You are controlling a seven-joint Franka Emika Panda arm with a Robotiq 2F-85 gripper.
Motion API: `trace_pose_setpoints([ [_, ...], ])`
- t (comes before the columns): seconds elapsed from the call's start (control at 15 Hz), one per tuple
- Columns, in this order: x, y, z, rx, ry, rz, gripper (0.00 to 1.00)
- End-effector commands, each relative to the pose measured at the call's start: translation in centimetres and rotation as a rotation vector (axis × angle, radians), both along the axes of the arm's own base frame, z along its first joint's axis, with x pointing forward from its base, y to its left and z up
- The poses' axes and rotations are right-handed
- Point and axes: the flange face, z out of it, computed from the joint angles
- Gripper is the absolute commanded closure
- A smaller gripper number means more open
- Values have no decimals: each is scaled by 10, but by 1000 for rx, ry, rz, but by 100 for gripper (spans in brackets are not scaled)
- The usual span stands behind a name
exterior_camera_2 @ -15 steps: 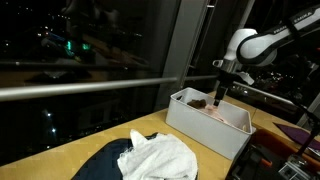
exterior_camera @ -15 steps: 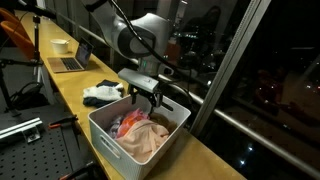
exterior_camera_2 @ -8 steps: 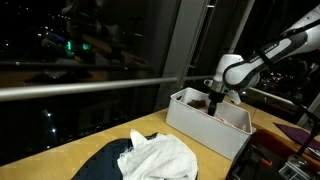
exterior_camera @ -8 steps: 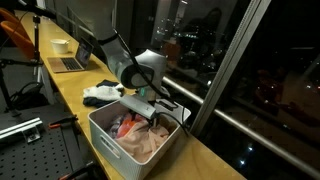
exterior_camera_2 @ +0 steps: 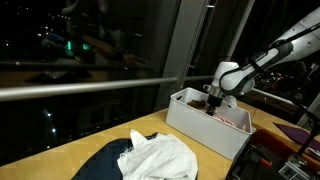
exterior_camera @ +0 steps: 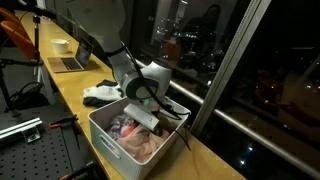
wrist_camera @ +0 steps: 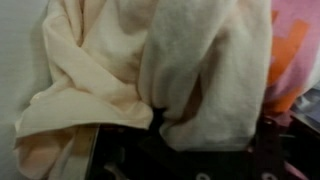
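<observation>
Inside the white bin [exterior_camera: 108, 146], right down on the heaped cloths [wrist_camera: 90, 80] with the gripper [exterior_camera: 150, 118]. Cannot tell how wide open, nor whether gripping anything. Better to pinch one thick fold, then lift straight up. Under the bin, wooden counter [exterior_camera: 70, 88]; beside it, loose garments [exterior_camera_2: 150, 158]; behind it, night-black window glass [exterior_camera: 265, 70].

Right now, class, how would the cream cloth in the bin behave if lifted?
The cream cloth would probably go floppy and drape, since it lies in soft folds. It likely feels light, being thin-looking fabric. It may drag the pink and orange cloth lying against it.
</observation>
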Motion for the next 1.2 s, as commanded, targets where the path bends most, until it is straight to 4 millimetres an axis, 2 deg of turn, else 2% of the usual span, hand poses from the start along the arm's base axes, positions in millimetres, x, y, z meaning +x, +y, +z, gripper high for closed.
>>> trace_pose_setpoints([
  [0.0,-3,-6,13,34,-8,-24,63],
  [0.33,-12,-1,39,97,-22,-44,99],
  [0.4,-13,0,43,109,-25,-49,100],
  [0.47,-16,2,50,124,-29,-50,96],
  [0.6,-20,8,69,144,-42,-51,99],
  [0.73,-22,22,104,148,-63,-40,97],
  [1.13,-18,71,241,44,-154,42,97],
])
